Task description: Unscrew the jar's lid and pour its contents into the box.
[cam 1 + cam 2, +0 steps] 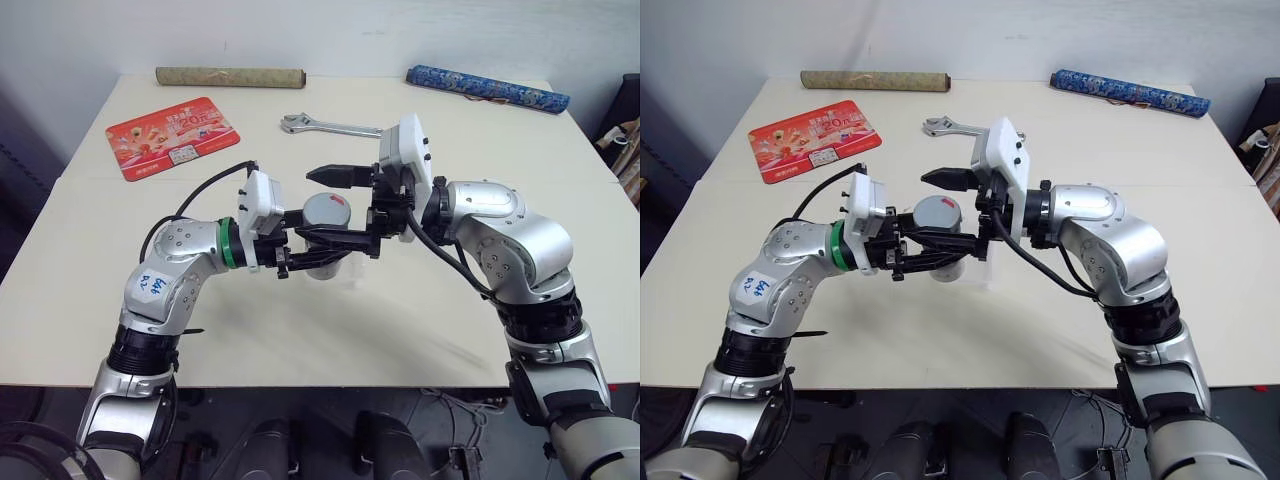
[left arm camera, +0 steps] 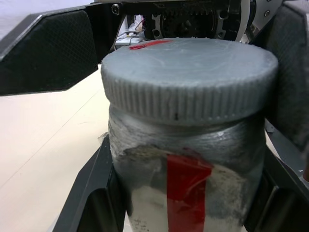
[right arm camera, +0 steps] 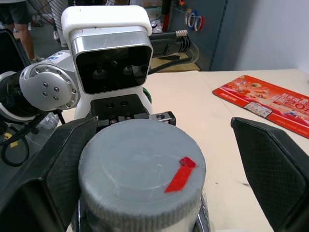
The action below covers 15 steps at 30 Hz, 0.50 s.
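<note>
Cardboard tube (image 1: 229,77) and glossy red printed mat (image 1: 172,136) lie at the table's (image 1: 330,330) far left. Left gripper (image 2: 183,212) is clamped on the whitish jar (image 2: 186,191) with its red stripe, held above mid-table. Its ribbed round grey lid (image 2: 189,79) sits between the right gripper's (image 3: 159,169) spread black fingers, one touching. Behind, a steel wrench (image 1: 330,126) and blue patterned roll (image 1: 487,88).

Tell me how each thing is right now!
jar: upright, gripped by the left hand.
lid: screwed on.
left hand: shut on the jar.
right hand: open, fingers either side of the lid.
wrench: lying flat on the table.
</note>
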{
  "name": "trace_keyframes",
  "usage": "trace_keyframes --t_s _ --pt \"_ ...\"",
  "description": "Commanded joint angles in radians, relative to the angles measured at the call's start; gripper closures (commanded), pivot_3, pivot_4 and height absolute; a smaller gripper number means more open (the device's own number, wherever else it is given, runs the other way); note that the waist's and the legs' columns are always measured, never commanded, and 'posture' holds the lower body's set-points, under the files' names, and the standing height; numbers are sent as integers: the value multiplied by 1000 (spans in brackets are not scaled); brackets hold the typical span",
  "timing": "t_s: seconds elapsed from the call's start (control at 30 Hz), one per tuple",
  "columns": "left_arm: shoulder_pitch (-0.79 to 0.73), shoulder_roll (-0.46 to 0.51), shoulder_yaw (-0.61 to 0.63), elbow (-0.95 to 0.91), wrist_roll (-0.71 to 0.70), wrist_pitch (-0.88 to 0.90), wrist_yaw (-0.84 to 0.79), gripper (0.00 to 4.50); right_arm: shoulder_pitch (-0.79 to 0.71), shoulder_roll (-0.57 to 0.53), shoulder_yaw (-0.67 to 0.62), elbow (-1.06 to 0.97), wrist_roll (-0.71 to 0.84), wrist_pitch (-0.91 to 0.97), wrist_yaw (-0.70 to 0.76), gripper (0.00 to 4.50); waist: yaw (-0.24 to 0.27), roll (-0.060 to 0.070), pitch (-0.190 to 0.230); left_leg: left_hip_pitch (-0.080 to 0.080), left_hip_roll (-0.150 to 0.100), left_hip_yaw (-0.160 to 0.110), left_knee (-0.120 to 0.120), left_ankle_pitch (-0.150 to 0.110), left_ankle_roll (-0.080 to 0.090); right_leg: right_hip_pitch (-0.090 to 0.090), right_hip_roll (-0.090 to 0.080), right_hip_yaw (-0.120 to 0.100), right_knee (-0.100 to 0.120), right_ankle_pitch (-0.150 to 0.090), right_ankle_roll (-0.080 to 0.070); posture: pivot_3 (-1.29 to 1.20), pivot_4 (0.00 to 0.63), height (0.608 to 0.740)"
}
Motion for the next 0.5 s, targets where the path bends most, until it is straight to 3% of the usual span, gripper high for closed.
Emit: trace_keyframes --t_s 0.03,0.5 --pt "10 7 9 -40 -7 -29 -18 2131 8 -46 -92 21 8 -4 -3 25 0 0 0 0 0 0 0 0 0 0 0 0 0 0 0 0 150 740" --pt "27 13 20 -49 -7 -25 -8 2131 90 -118 -147 -7 76 -2 41 25 3 0 0 0 0 0 0 0 0 0 -1 0 0 0 0 0 150 740"
